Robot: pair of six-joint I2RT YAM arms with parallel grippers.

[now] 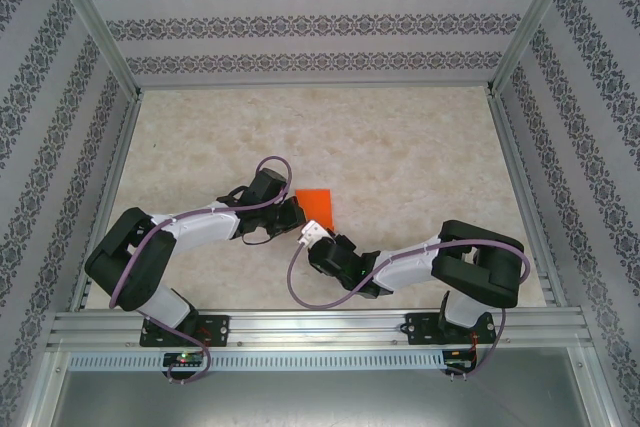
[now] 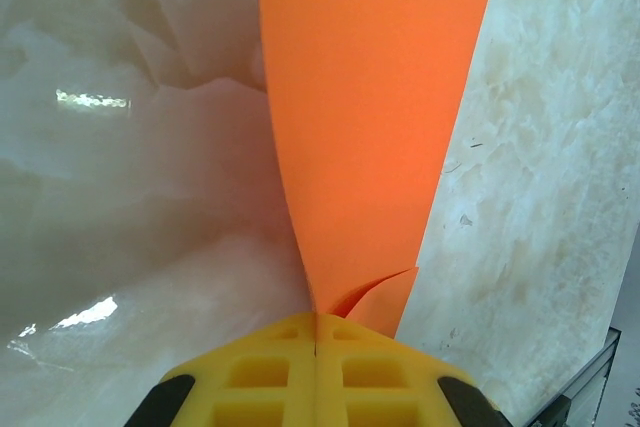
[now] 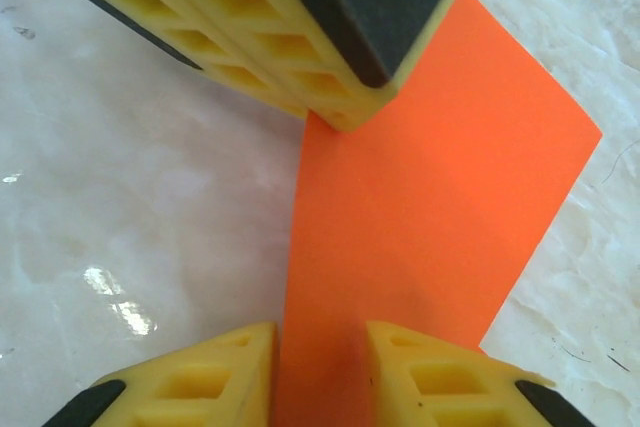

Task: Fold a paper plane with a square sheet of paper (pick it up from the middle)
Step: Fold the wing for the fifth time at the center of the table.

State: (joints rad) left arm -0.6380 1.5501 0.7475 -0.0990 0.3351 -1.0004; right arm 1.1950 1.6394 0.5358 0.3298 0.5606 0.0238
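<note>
Top view from above and behind: two black-and-white arms reach inward from the near edge of a pale marbled table (image 1: 420,137), inside patterned walls. The left gripper (image 1: 296,211) and the right gripper (image 1: 313,234) meet near the middle of the table. The orange paper (image 1: 320,205) shows there as a small bright patch, touching the tip of the left gripper and just beyond the right one.

Left wrist view: the left gripper (image 2: 315,325) sits at the bottom edge, its yellow fingers (image 2: 260,372) pressed together and clamped on the near end of the orange paper (image 2: 360,127). From the pinch, the paper widens as it runs away to the top of the frame. A small folded flap lies just beside the fingertips on the right. The glossy table (image 2: 530,207) surrounds it.

Right wrist view: the right gripper (image 3: 320,332) is at the bottom edge, its two yellow fingers (image 3: 440,382) standing apart. A strip of the orange paper (image 3: 440,187) fills the gap between them, and the paper also passes behind the right-hand finger. Whether the fingers touch the paper cannot be told. At the top, the left gripper (image 3: 338,115) comes in from the upper left, its fingers together on the far corner of the paper. The paper's left edge runs straight between the two grippers, and its right corner reaches out over the table (image 3: 120,167).
</note>
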